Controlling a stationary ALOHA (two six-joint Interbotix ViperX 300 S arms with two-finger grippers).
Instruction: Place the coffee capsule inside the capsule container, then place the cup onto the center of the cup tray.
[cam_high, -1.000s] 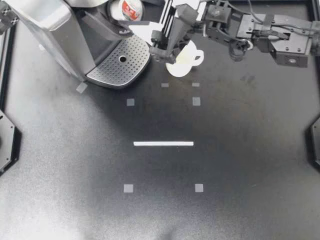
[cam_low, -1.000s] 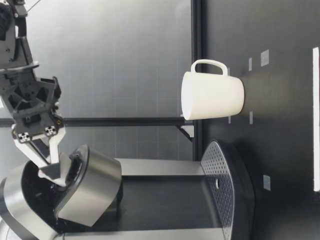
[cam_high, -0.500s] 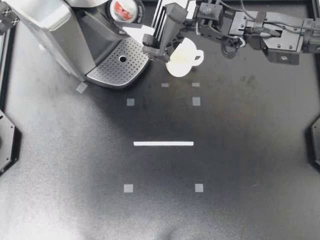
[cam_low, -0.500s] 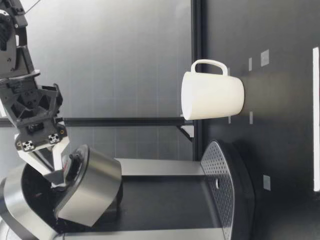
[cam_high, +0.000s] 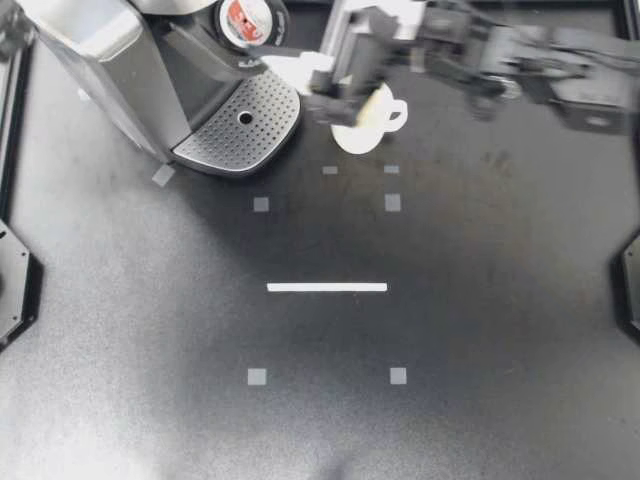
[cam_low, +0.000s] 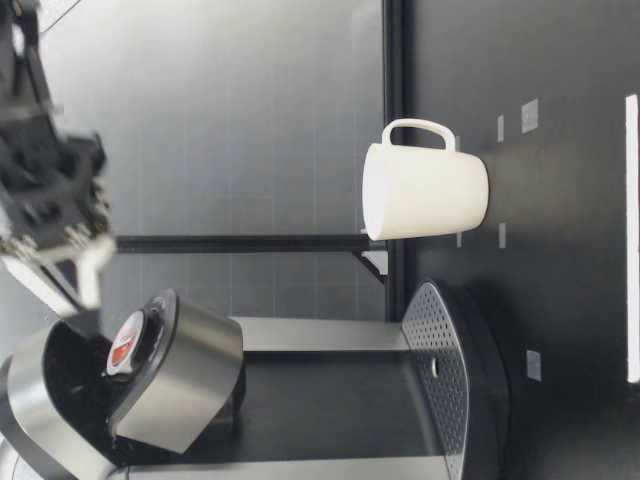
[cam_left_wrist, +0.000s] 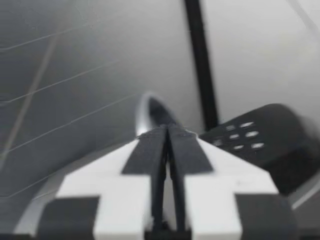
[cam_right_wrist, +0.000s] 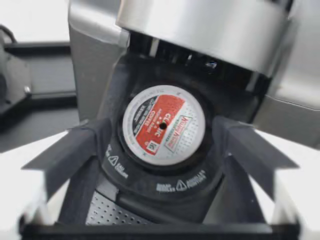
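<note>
The red-and-white coffee capsule sits in the round capsule container of the coffee machine, foil side facing out. My right gripper hovers open, between the machine and the white cup. In the right wrist view the capsule lies ahead of the spread fingers, untouched. From the low view my right gripper hangs above the capsule, clear of it. The cup stands upright on the table beside the perforated cup tray. My left gripper is shut on nothing.
The coffee machine fills the back left corner, its lid tilted open. The cup tray juts out toward the cup. A white tape line and small grey squares mark the table's middle.
My right gripper opened, let go of the capsule and drew back slightly from the container. The capsule now shows uncovered in its seat. The cup has not moved.
</note>
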